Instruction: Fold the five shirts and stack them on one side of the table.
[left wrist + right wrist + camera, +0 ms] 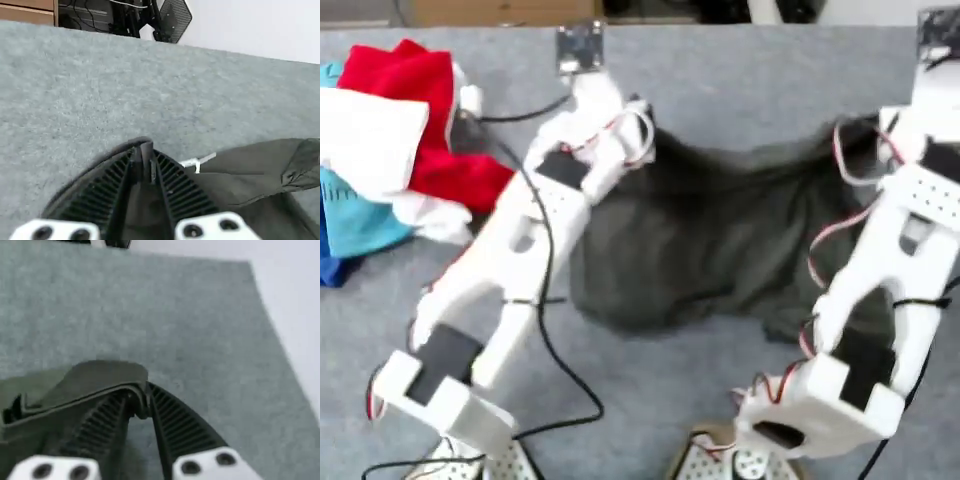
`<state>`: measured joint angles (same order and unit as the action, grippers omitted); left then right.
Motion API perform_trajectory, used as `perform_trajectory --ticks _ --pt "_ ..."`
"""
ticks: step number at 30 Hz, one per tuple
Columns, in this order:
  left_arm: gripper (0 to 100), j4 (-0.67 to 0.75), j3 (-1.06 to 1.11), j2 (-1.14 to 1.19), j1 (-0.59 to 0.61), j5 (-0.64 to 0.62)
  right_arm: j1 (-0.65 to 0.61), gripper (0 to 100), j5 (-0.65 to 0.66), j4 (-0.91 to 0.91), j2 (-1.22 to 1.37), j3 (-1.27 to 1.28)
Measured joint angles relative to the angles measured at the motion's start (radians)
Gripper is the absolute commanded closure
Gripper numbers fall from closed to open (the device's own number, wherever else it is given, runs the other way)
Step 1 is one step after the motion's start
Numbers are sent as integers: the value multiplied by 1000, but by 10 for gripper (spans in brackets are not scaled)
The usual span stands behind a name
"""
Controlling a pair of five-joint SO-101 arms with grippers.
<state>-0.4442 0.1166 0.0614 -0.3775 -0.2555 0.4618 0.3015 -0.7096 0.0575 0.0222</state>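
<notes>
The left tool [145,161] is clenched on a fold of the dark olive shirt [250,172]. Its ribbed jaws are pressed together with cloth pinched between them, well above the grey tabletop [125,80]. The right tool [142,401] is likewise clamped on the shirt's edge, and a flap of the fabric lies over one jaw.

In the high view, the dark olive shirt [720,235] lies spread and rumpled across the middle of the tabletop, between the two arms. The left arm grips it at its far left corner and the right arm at its far right corner.

Well apart from it, at the left edge of the tabletop, sits a loose heap. A red shirt [415,95] has a white shirt [370,135] draped over it and a teal shirt [360,225] underneath. A sliver of blue cloth [328,265] shows at the very edge, possibly another shirt. Black cables [555,350] trail over the tabletop beside the left arm.
</notes>
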Motion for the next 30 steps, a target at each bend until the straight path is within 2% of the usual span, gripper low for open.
perform_trajectory --ticks 5,7,9,11,14,19,22,26,28,30 --pt "967 -23 -86 106 -46 0 2 997 -92 236 0 245" --pt "889 -89 -167 118 -64 0 2 997 -110 330 11 307" --pt "811 -190 -256 120 -71 -6 2 997 -117 384 49 324" --pt "773 -321 -351 120 -69 -58 2 997 -120 407 100 324" --pt "767 -516 -489 120 -35 -153 5 997 -120 422 203 316" --pt "767 -764 -655 120 123 -167 40 997 -120 400 328 186" --pt "769 -905 -695 118 216 -68 44 997 -120 365 368 124" --pt "769 -1168 -692 130 258 66 51 997 -120 350 382 83" --pt "769 -1249 -626 132 267 92 51 997 -120 350 384 83" --pt "769 -1272 -494 132 273 149 51 997 -120 350 384 83"
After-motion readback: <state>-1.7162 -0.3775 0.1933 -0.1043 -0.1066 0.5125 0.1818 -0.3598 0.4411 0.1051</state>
